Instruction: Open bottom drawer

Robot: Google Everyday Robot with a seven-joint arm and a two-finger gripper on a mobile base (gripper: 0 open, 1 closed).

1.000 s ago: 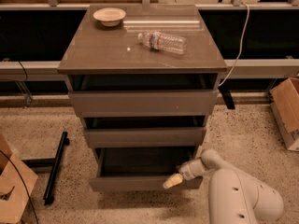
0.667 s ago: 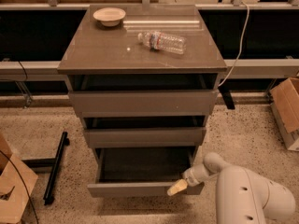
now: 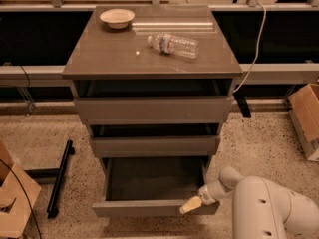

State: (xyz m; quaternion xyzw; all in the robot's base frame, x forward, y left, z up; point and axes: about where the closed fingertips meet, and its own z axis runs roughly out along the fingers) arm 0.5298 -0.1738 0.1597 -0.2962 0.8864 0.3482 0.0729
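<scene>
The bottom drawer (image 3: 149,209) of the grey-brown cabinet stands pulled well out, its dark inner box (image 3: 154,179) open to view and empty. Its flat front is the lowest of the three. My gripper (image 3: 191,204) is at the right part of the drawer's front top edge, its cream fingertip against the lip. My white arm (image 3: 269,208) reaches in from the lower right. The middle drawer front (image 3: 154,146) and the top drawer front (image 3: 152,109) stand slightly out.
A plastic water bottle (image 3: 173,45) lies on the cabinet top next to a small bowl (image 3: 116,18). A cardboard box (image 3: 306,118) stands at the right, another (image 3: 12,193) at the lower left. A black bar (image 3: 60,178) lies on the floor left of the cabinet.
The bottom drawer has slid further out toward me, and my gripper has moved down and back with its front edge.
</scene>
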